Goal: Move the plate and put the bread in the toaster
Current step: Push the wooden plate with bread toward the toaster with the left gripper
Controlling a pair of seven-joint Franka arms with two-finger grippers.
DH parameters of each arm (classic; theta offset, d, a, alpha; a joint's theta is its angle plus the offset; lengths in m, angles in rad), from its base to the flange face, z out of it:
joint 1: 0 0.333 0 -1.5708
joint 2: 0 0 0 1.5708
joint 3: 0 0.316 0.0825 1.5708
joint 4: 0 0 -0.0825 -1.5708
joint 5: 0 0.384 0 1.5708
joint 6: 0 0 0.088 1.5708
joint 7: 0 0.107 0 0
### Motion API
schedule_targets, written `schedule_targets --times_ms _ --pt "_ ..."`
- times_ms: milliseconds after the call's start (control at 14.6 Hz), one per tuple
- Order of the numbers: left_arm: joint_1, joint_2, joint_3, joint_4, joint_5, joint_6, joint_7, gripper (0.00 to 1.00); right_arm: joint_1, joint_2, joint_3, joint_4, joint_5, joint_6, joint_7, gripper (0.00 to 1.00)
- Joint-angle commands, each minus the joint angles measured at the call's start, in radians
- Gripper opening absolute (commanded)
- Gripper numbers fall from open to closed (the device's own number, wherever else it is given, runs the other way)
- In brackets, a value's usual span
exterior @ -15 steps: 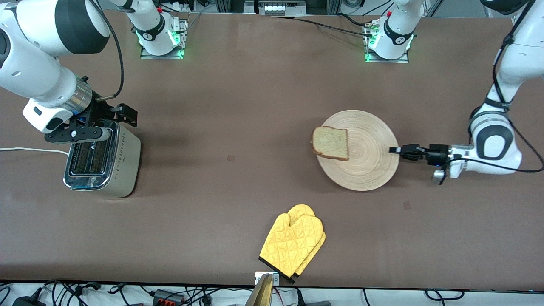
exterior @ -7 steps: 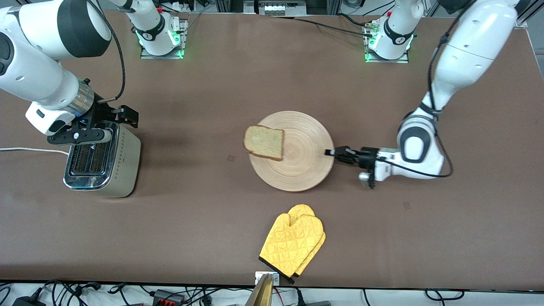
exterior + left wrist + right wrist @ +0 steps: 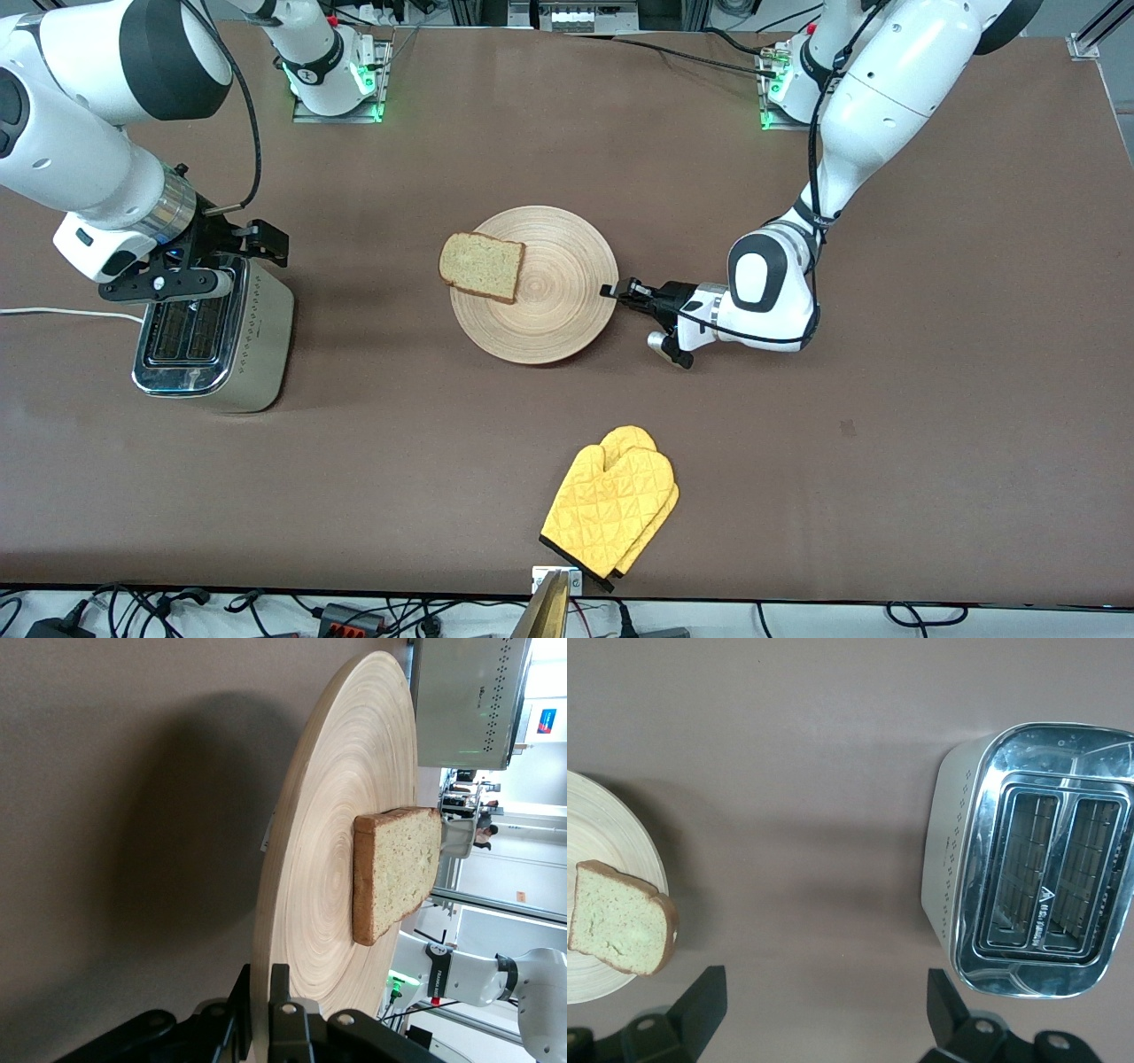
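Observation:
The round tan wooden plate (image 3: 549,310) is held above mid-table with the brown bread (image 3: 481,266) slice on its edge toward the toaster. My left gripper (image 3: 613,292) is low at the plate's rim on the left arm's side and is shut on that rim. In the left wrist view the jaws of the left gripper (image 3: 263,992) pinch the plate (image 3: 319,859), with the bread (image 3: 394,873) and toaster (image 3: 465,700) past it. The toaster (image 3: 213,341) stands at the right arm's end. My right gripper (image 3: 208,261) hovers open above it. The right wrist view shows the right gripper (image 3: 824,1001), the toaster (image 3: 1036,859), bread (image 3: 620,930) and plate (image 3: 602,833).
A yellow oven mitt (image 3: 611,505) lies near the table's front edge, nearer the camera than the plate. The toaster's white cord (image 3: 53,312) runs off the right arm's end of the table. Bare brown tabletop separates plate and toaster.
My left gripper has carried the plate with the bread on it above the table toward the toaster. The right arm has stayed over the toaster.

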Motion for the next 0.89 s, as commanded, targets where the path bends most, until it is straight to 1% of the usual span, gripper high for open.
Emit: schedule_targets --times_ms 0,206,343,548,685,822 --pt "-0.019 0.031 0.008 0.046 -0.041 -0.011 0.005 0.03 0.004 0.006 -0.001 0.004 -0.007 -0.01 0.019 1.0" --pt "-0.042 0.044 0.008 0.049 -0.041 0.056 0.003 0.03 0.004 0.008 -0.001 0.004 -0.007 -0.01 0.019 1.0" --pt "-0.047 0.053 0.008 0.067 -0.041 0.059 0.003 0.05 0.003 0.008 -0.001 0.004 -0.007 -0.017 0.02 1.0" --pt "-0.046 0.062 0.016 0.078 -0.03 0.058 0.008 0.25 0.004 0.008 -0.001 0.004 -0.007 -0.022 0.023 1.0" --pt "-0.042 0.062 0.019 0.077 -0.03 0.058 0.006 0.35 0.004 0.008 -0.001 0.004 -0.007 -0.024 0.022 1.0" --pt "-0.032 0.056 0.035 0.077 -0.015 0.049 0.005 0.39 0.006 0.009 -0.001 0.003 -0.007 -0.024 0.023 1.0"
